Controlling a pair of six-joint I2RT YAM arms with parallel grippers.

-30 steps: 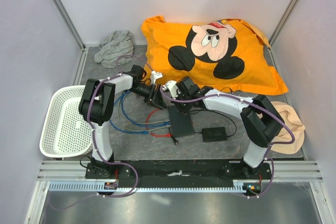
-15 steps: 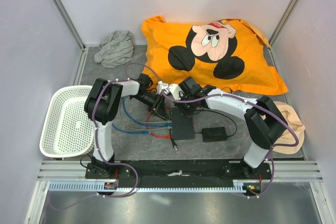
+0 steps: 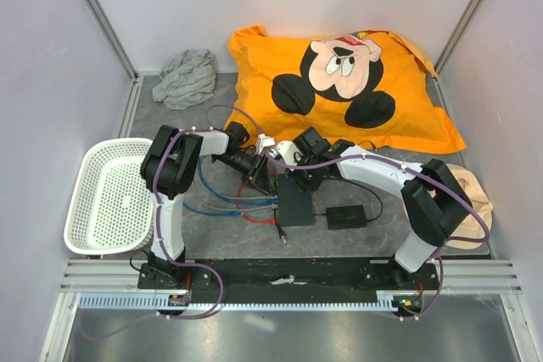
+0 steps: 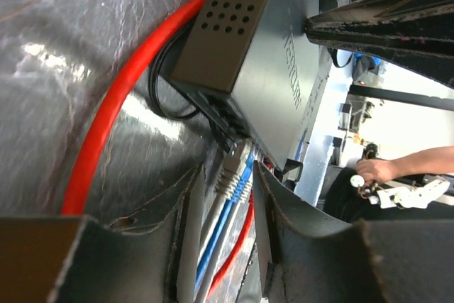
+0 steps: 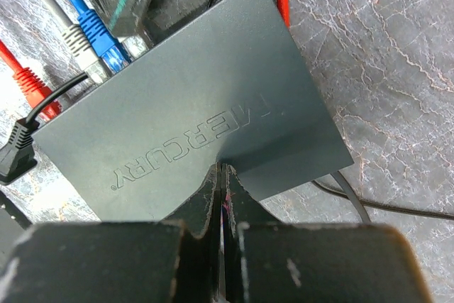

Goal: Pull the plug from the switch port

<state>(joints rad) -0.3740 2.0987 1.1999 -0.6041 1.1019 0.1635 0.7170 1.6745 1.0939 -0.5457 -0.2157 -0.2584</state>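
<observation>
The switch (image 3: pixel 294 203) lies flat on the bench (image 3: pixel 221 233), close to the near edge and about midway between the left and right edges. Its socket edge faces the left edge.

A grey plug (image 4: pixel 230 172) and a blue plug (image 4: pixel 245 175) sit side by side in neighbouring sockets. The left gripper (image 4: pixel 228 169) comes in from the left edge with its pincer slightly open. Its fingers (image 4: pixel 177 218) stand one on each side of the two plugs. A gap shows on the grey side. Whether the other finger touches the blue plug cannot be told.

The right gripper (image 5: pixel 221 169) has its pincer closed to a hairline, holding nothing. Its tips rest on the top face of the switch, near the long edge away from the sockets.

A red cable (image 4: pixel 106 118) curves on the bench around the switch's corner. A power brick (image 3: pixel 346 216) lies just beside the switch, towards the right edge.

A white basket (image 3: pixel 114 144) sits at the left edge. An orange pillow (image 3: pixel 339 120) fills the far right part, and a grey cloth (image 3: pixel 188 76) lies in the far left corner.
</observation>
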